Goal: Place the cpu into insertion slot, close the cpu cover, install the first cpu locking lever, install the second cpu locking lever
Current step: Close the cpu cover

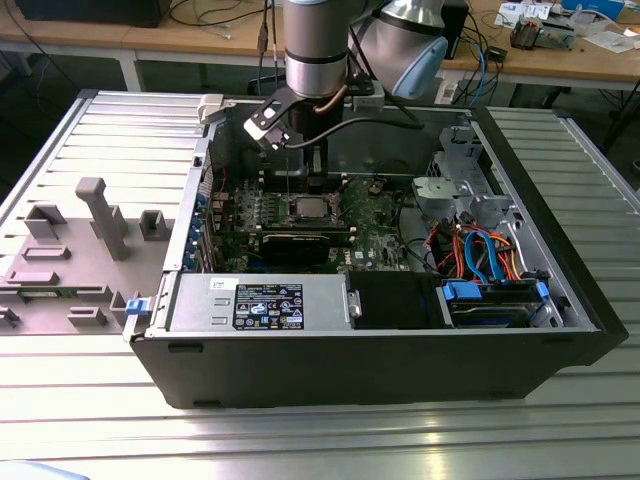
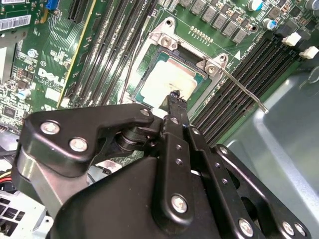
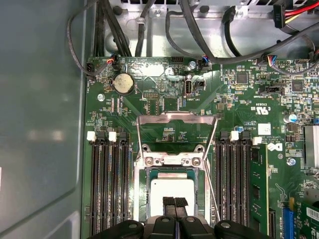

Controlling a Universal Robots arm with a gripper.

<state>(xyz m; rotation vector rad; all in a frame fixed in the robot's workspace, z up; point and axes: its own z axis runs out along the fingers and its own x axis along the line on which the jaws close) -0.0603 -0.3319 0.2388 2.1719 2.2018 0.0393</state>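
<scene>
Exterior view, left to right: grey moulded tray point(image 1: 80, 240) on ribbed metal table point(image 1: 300, 440); open computer case point(image 1: 400, 360); arm point(image 1: 315, 45) reaching down over green motherboard point(image 1: 378, 238). Gripper point(image 3: 174, 201) fingers pressed together, gripping nothing, tips over cpu point(image 3: 172, 188). Cpu seated in insertion slot point(image 3: 141, 194). Cpu cover point(image 3: 175, 117) swung open beyond slot.

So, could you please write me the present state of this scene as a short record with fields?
chip: lying flat in the socket, silver top up
socket: on the green board inside the open computer case
cover: open, swung back off the socket
fingers: shut, tips over the chip, contact unclear
</scene>
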